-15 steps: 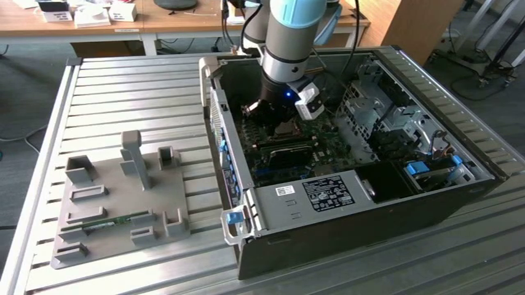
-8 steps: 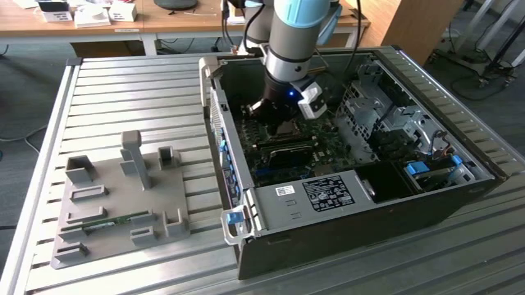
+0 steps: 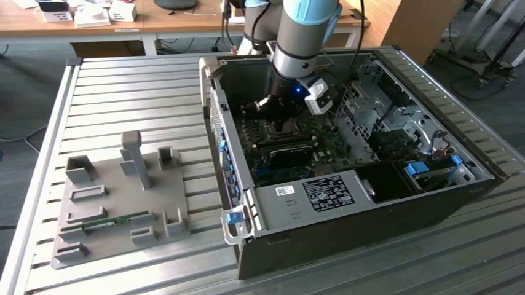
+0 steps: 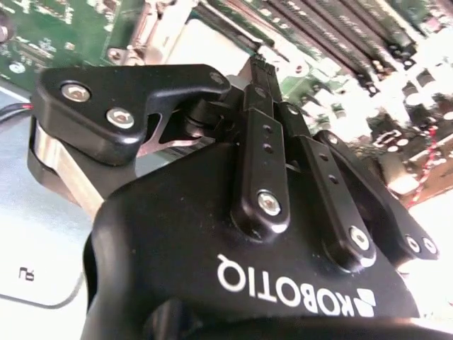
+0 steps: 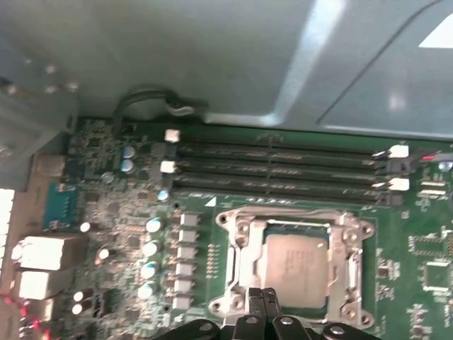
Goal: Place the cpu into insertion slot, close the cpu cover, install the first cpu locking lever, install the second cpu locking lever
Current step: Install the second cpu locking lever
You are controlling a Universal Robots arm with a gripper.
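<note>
My gripper (image 3: pixel 287 125) reaches down into the open computer case (image 3: pixel 459 196), just above the green board (image 5: pixel 113 212). In the first wrist view the cpu (image 5: pixel 297 265) lies flat in its socket with its pale grey face up. The cpu cover (image 5: pixel 348 269), a silvery frame, lies down around it. The black fingertips (image 5: pixel 256 303) are pressed together at the socket's near edge, with nothing visible between them. The second wrist view shows the gripper (image 4: pixel 258 65) shut, its tip next to the pale socket metal (image 4: pixel 161 32). I cannot make out the locking levers.
Long memory slots (image 5: pixel 283 166) run beside the socket. A labelled metal box (image 3: pixel 320 192) and a drive cage (image 3: pixel 385 117) crowd the inside of the case. On the slatted table (image 3: pixel 123 86), at the exterior view's left, sits a grey fixture plate (image 3: pixel 107 236) with upright holders.
</note>
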